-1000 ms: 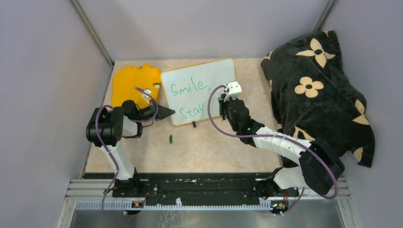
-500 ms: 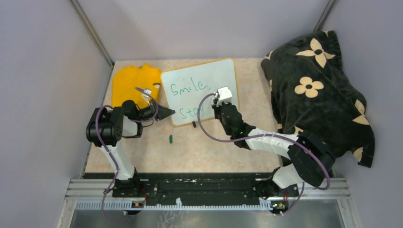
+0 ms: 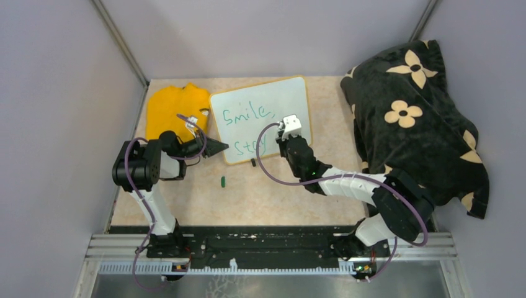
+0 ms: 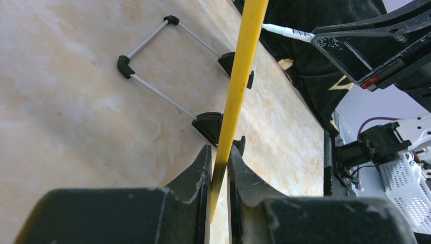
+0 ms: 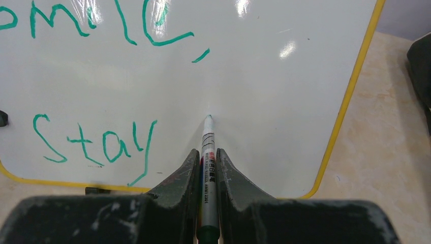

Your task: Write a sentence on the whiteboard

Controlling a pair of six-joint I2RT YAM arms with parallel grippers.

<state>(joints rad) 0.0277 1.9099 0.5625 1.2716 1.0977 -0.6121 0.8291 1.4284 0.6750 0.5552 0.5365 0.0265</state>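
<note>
Gripping the marker [image 5: 208, 134], right claw [image 5: 207, 154] holds its tip against the whiteboard [image 5: 264, 76]; left claw [image 4: 219, 152] clamps the frame [image 4: 245, 56].

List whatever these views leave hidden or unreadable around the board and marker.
- Top external: the right arm's wrist covers the marker and part of the sentence's second line.
- Right wrist: picture edges crop "Smile"; the marker's label is too small.
- Left wrist: the whiteboard stands edge-on in the left gripper, hiding its face.
</note>
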